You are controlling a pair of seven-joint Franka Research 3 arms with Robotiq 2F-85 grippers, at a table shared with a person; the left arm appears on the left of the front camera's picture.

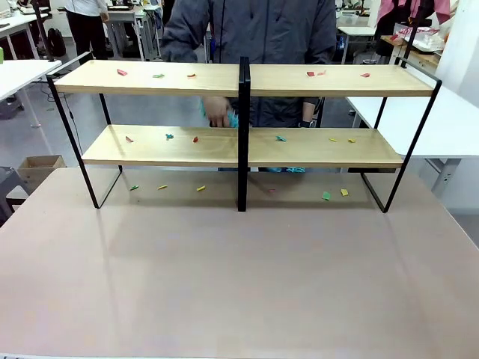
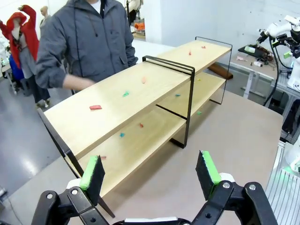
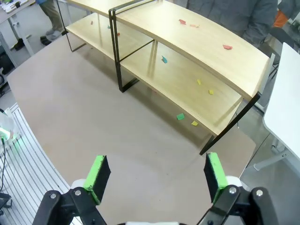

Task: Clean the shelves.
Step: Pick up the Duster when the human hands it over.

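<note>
Shelves [image 1: 90, 78] plain wood, coloured scraps [image 1: 122, 72] scattered; person's hand [image 1: 218, 112] behind.

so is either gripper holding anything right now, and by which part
Nothing is held. The left gripper and the right gripper both stand open and empty, apart from the shelves.

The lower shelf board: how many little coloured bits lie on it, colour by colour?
Red bits: 2
Teal bits: 2
Yellow bits: 2
Total on the lower board: 6
</note>
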